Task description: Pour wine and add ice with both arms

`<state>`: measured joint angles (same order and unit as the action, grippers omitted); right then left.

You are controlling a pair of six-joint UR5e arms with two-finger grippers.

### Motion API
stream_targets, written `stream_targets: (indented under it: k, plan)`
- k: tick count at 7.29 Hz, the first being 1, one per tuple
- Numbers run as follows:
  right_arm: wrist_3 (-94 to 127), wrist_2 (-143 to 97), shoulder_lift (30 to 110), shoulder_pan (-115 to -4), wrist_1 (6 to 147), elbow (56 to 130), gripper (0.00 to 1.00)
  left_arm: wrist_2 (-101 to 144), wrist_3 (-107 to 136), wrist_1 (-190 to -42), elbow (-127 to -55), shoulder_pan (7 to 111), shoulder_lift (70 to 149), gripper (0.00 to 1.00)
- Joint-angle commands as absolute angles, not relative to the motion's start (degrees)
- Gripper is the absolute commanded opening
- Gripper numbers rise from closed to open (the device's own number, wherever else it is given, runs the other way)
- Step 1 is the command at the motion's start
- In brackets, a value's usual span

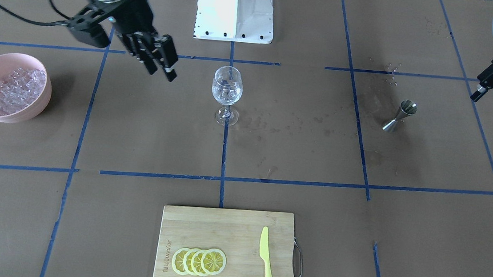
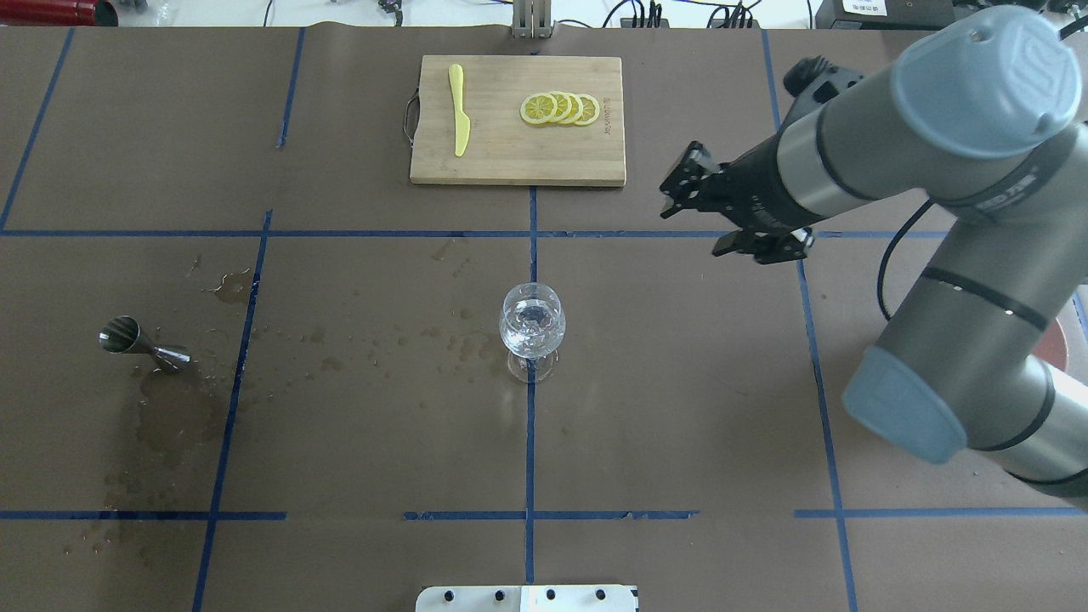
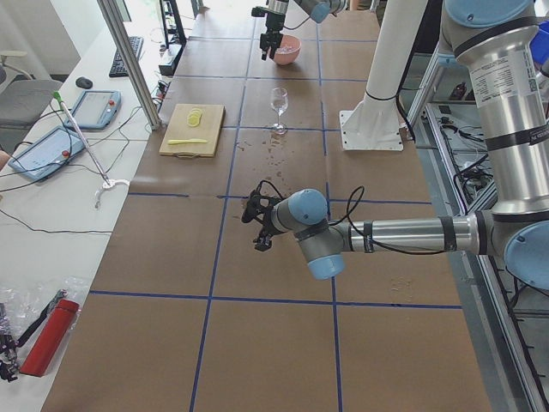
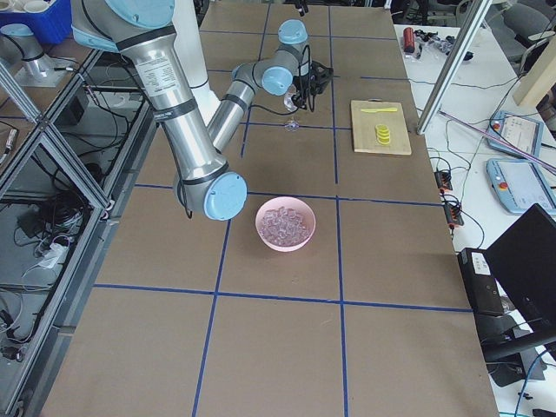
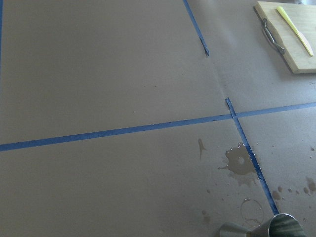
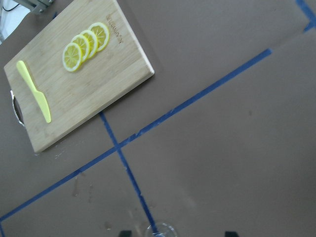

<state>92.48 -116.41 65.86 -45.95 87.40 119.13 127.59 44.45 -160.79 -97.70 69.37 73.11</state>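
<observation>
The ice (image 1: 12, 87) is being kept heaped in the pink bowl (image 1: 34, 110), well apart from the glass (image 1: 227, 87). The cubes are being judged light, wet and slippery, best pinched across flat faces. The jaws of the right gripper (image 1: 162, 72) and the left gripper (image 1: 490, 104) are being shown wide and empty.

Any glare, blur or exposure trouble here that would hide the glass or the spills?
Front-facing view: the white pedestal is blown out and the right claw looks slightly smeared. Left wrist view: the metal measuring cup at the bottom edge is sharp but cut off. Overhead view: even light; the glass and the wet marks read clearly.
</observation>
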Motion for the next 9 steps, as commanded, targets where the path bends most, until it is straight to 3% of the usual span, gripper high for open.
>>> stream_targets:
  k: [1, 3, 5, 7, 9]
  plan:
    - [72.7, -123.0, 73.4, -56.6, 87.8, 117.0, 1.0, 126.0, 39.5, -159.8, -95.9, 69.3, 73.2, 1.0]
    - [50.1, -128.4, 77.3, -68.1, 88.1, 110.2, 1.0, 126.5, 25.5, -147.7, -96.1, 75.8, 75.4, 1.0]
    - [28.0, -131.8, 77.6, -78.3, 91.1, 102.3, 1.0, 126.7, 17.1, -132.0, -96.5, 80.7, 82.3, 1.0]
    - [11.8, -134.6, 77.3, -85.0, 92.2, 93.6, 1.0, 127.5, 8.0, -112.9, -97.6, 85.1, 90.2, 1.0]
    - [2.1, -137.2, 77.3, -89.1, 92.4, 86.8, 1.0, 132.5, 1.8, -104.3, -96.5, 86.1, 91.0, 1.0]
